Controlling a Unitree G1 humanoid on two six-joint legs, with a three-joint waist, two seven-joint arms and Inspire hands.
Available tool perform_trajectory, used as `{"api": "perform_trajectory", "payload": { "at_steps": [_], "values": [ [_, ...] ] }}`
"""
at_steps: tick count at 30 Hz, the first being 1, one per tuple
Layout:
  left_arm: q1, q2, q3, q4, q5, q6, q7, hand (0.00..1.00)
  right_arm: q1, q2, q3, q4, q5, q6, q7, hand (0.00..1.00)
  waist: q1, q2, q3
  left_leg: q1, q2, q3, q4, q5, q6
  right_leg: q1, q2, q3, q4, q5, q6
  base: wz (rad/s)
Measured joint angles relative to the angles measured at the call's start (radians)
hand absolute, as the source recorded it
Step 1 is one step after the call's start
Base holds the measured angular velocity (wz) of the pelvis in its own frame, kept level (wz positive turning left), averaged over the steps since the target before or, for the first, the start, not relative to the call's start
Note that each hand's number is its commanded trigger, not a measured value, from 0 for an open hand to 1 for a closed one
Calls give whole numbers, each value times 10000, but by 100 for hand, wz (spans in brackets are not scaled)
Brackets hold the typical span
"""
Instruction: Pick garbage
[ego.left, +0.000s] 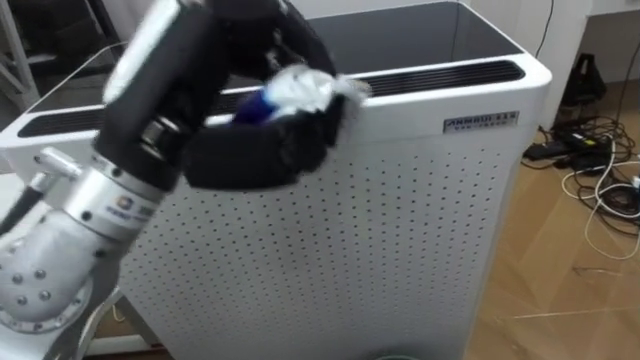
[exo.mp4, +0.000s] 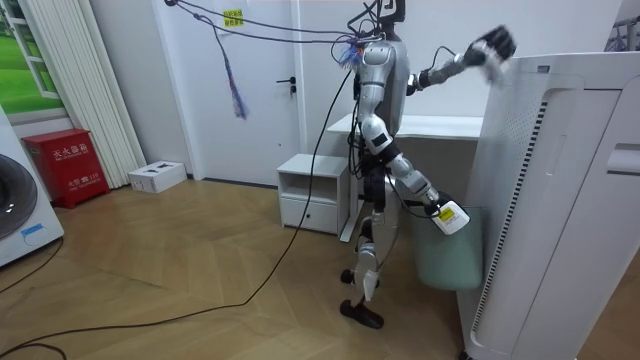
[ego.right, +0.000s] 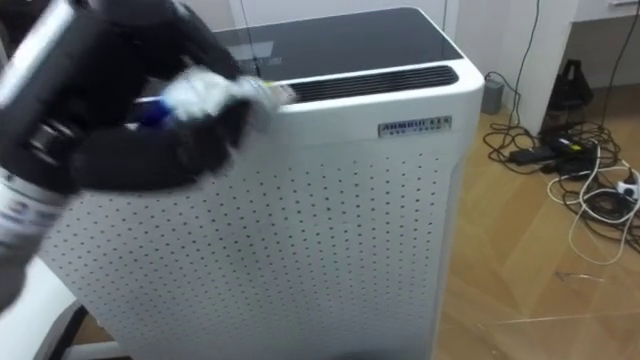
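One left hand (ego.left: 250, 155) curls round one crumpled piece of garbage (ego.left: 300, 90), white with a blue patch, just above the top edge of one white air purifier (ego.left: 400, 230). The garbage's long axis runs left to right, blue end left, white end right. In the room view the right hand (exo.mp4: 443, 212) hangs low near a green bin (exo.mp4: 445, 262); I cannot tell its state.

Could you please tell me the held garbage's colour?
The garbage in the left hand is white with blue, clearest in left eye view.

Wrapper (ego.left: 300, 90) (white, blue) in left hand (ego.left: 255, 150)
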Motion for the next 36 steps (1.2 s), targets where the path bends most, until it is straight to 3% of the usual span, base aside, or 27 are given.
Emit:
{"api": "perform_trajectory", "payload": {
  "at_steps": [3,8,12,22,25,28,36],
  "values": [
    [162,89,-595,-14,-12,266,-888,100,-50,0,29,-24,16,0,-6,100,-34,67,-36,-272,29,118,154,1,-3,-264,5,-10,28,24,-23,0],
    [160,89,-594,-292,-523,245,-1553,100,-101,-18,31,-24,27,-2,-118,100,-23,152,-91,-267,42,119,162,13,-21,-254,10,2,50,38,-43,-1],
    [174,95,-633,-346,-989,245,-1891,100,-139,-21,74,-23,26,-2,-288,100,1,149,-53,-169,36,132,151,13,-21,-254,8,73,133,37,-42,-5],
    [409,143,-584,-565,-1042,245,-2008,100,-147,-30,255,-296,72,-1,-433,100,169,70,24,-328,36,364,162,16,-14,-489,29,303,258,37,-36,-6],
    [875,137,-367,-584,-764,228,-2002,100,-145,-42,260,-558,189,-2,-431,100,210,87,12,-336,40,359,159,19,-10,-523,35,302,255,36,-36,-2],
    [1056,177,-76,-509,-94,202,-1999,100,-142,-57,330,-565,319,-4,-457,100,292,-24,99,-339,53,345,159,23,-15,-543,38,271,254,37,-37,2],
    [1437,114,495,795,857,112,-1959,100,-86,-203,350,-954,326,-5,-648,100,482,39,96,-770,42,339,334,23,-15,-849,12,228,192,113,-28,0]
  ]
}}
